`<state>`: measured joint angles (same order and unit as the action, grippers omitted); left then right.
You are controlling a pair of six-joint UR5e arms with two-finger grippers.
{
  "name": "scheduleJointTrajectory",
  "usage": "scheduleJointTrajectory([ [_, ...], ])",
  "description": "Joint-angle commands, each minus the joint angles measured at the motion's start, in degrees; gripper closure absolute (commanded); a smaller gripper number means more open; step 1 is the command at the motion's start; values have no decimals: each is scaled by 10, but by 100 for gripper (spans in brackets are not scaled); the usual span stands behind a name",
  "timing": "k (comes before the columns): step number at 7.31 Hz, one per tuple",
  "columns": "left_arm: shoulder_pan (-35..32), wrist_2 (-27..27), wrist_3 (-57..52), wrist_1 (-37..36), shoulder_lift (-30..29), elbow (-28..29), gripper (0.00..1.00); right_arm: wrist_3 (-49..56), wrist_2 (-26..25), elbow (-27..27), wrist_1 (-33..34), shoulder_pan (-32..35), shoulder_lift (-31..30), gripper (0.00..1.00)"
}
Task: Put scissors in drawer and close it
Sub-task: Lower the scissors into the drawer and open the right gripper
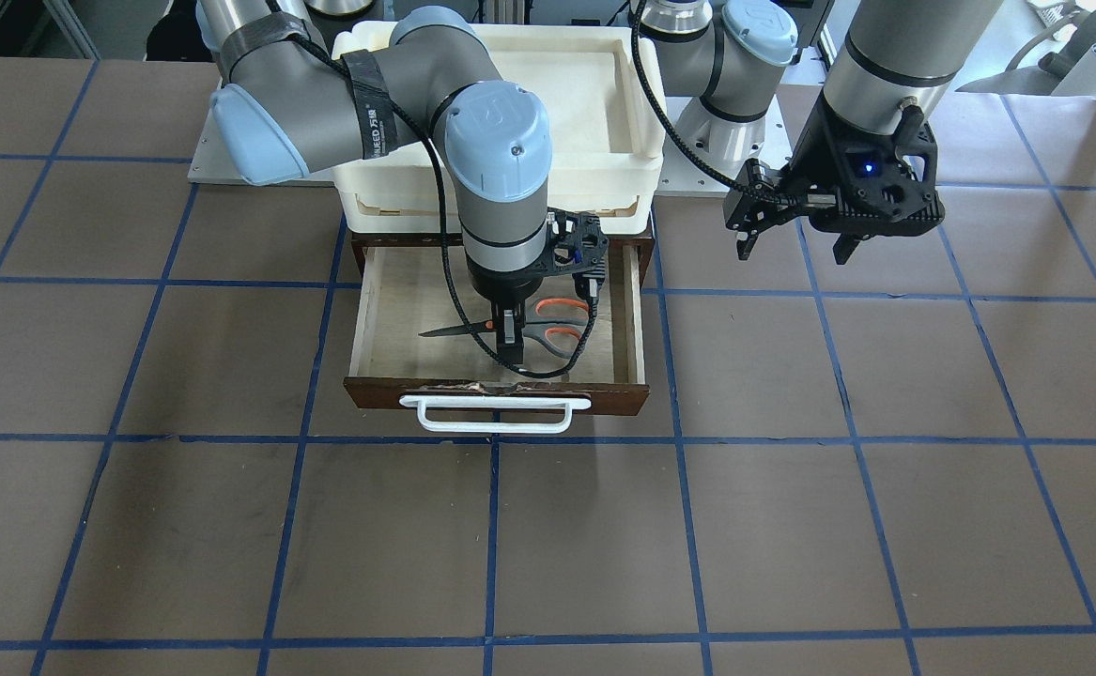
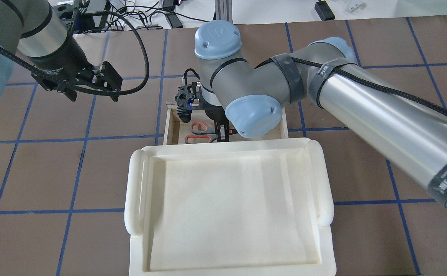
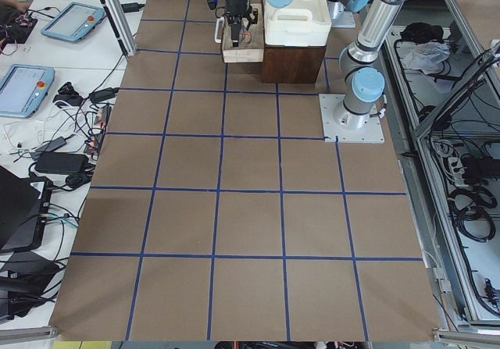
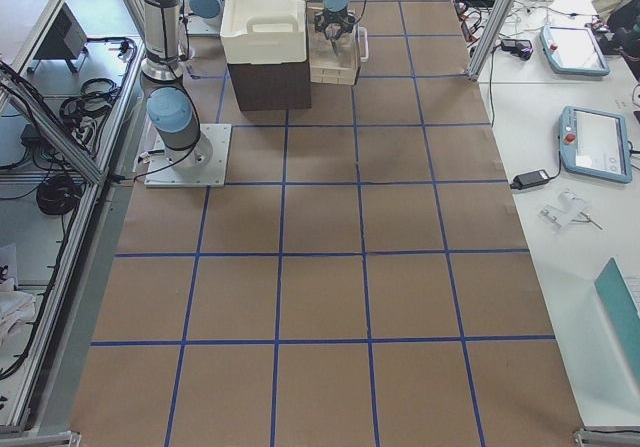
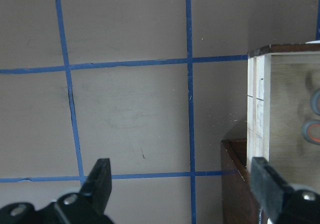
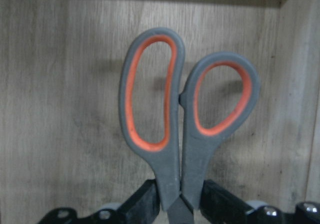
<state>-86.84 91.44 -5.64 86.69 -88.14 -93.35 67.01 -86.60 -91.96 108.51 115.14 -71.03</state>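
Brown wooden drawer (image 1: 604, 392): stands open at the centre of the front-facing view, jutting out from under the white plastic tray (image 1: 641, 113). Its pale plywood floor is showing.
Bar handle (image 1: 494, 414): white, on the drawer's front wall, on the side nearest the bottom of the frame.
Scissors (image 1: 557, 338): inside the drawer, level with its floor. The blades are closed and the tip points to the frame's left, with the orange-lined loops to the frame's right. Whether they rest on the plywood or hang just above it cannot be told.
Right gripper (image 1: 510, 349): reaches straight down into the drawer. In its wrist view the two fingers (image 6: 145, 201) press on either side of the grey shanks just below the loops, clamped on the scissors.
Left gripper (image 1: 794, 252): in the upper right of the front-facing view, off to the drawer's side and above the table. The jaws are spread wide with nothing between them. Its wrist view shows only bare surface in the gap, with the drawer's side wall at the right edge.
Table (image 1: 792, 526): brown top crossed by a grid of blue tape lines.
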Motion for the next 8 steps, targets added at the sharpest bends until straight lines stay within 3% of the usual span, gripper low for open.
scheduleJointTrajectory([
  [1,0,6,4,1,1,-1,0,-2,0,-1,0,0,0,0],
  [6,2,5,5,0,0,0,0,-39,-13,19,14,-10,-44,0],
  [8,10,5,12,1,1,2,0,-85,-16,35,6,-51,-83,0],
])
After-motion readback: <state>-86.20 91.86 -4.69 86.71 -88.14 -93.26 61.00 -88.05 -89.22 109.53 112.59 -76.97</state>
